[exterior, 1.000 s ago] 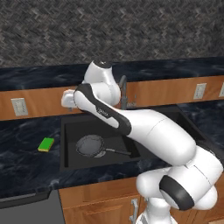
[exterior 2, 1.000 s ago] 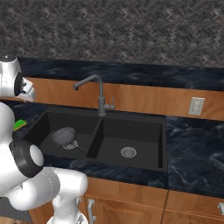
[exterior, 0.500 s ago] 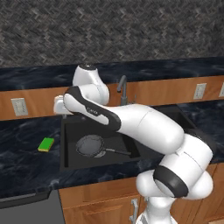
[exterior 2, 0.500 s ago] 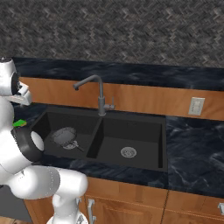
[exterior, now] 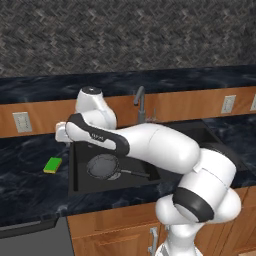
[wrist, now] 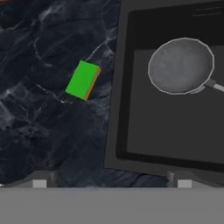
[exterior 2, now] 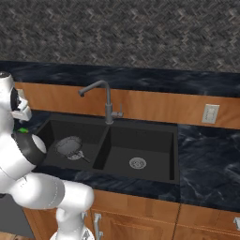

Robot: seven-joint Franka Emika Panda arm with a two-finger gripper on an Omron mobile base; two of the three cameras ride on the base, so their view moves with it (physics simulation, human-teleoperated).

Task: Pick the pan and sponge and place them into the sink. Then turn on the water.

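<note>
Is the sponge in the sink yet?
No, the sponge lies on the dark counter beside the sink, apart from its rim; the pan sits inside the basin.

You have the pan (exterior: 103, 165) lying in the left basin of the sink (exterior: 75, 186). The sponge (exterior: 52, 164) sits on the counter (exterior: 25, 190) just left of it.

1 pan (wrist: 181, 65), 1 sponge (wrist: 82, 80), 1 sink (exterior 2: 140, 140) with 2 basins, 1 faucet (exterior 2: 105, 101), 3 wall outlets (exterior 2: 210, 113).

sponge (wrist: 82, 80) | bare counter (wrist: 39, 131) around | sink (wrist: 114, 109) rim beside
</note>
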